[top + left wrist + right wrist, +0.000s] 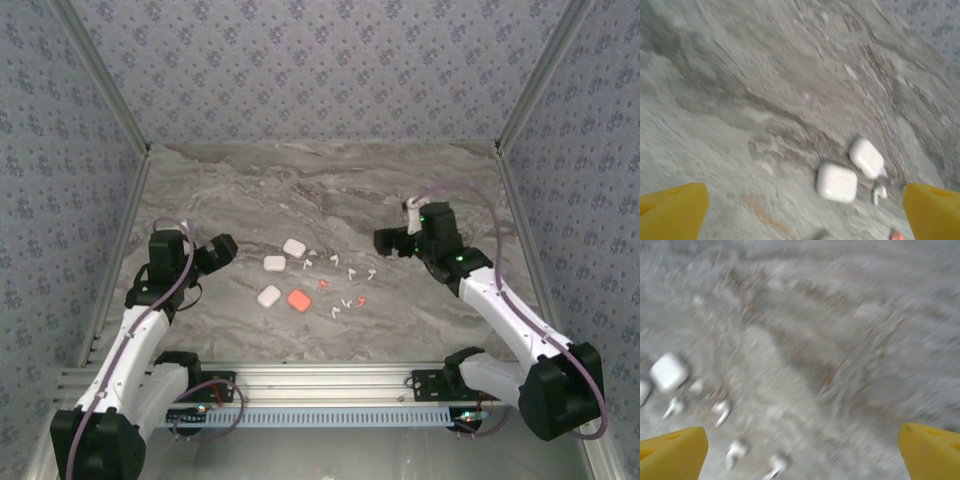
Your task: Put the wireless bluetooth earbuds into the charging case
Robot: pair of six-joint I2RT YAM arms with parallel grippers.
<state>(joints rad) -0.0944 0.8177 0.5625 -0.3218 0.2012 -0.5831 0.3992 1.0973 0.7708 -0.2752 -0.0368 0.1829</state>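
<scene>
Nearest me on the bench [430, 300], a coral-red case [299, 299] lies beside a near white case [268, 296]. The earbuds [352, 270] lie scattered just right of them. Farther sit a middle white case [274, 263] and a far white case [294, 246]. My left jaws and right jaws hang wide open on either side, holding and touching nothing.

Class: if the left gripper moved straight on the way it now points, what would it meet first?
Probably the nearer white charging case, slightly right of where the left gripper aims; depth is unclear, so the marble table may come first.
</scene>
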